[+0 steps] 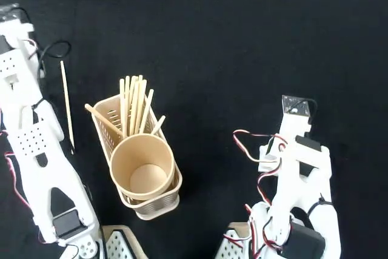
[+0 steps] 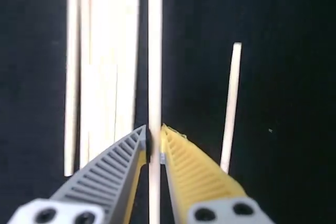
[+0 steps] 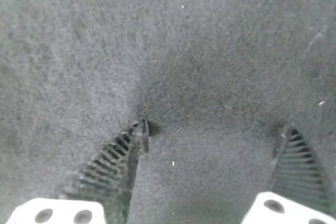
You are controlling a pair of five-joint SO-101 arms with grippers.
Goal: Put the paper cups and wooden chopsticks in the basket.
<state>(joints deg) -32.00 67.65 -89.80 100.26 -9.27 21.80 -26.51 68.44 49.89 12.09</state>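
1. While I watch the left wrist view, the left end effector (image 2: 153,132) is clamped tight on a single wooden chopstick (image 2: 155,51). The stick runs straight out between its grey and yellow fingertips.
2. On the yellow finger's side I see a second chopstick (image 2: 231,106), apart from the held one. On the grey finger's side is a cluster of pale sticks (image 2: 100,77), too blurred for me to count.
3. From the high view, a loose chopstick (image 1: 66,104) shows over the black bench (image 1: 242,47) beside the left arm (image 1: 36,144), left of the basket. I cannot tell whether it is the one being gripped.
4. The basket (image 1: 159,201) sits near the bench's front, between the two arms. A paper cup (image 1: 130,156) stands upright in its nearer end, mouth up. A bundle of chopsticks (image 1: 132,104) stands in the farther end, fanned above the rim, with one stick leaning across at a slant.
5. The right end effector (image 3: 215,129) is spread wide with nothing between its fingers. Its tips point down close to the black cloth, well apart from the basket.
6. The left arm stretches along the bench's left edge. The right arm (image 1: 300,162) is folded near its base, wrist pointing down.
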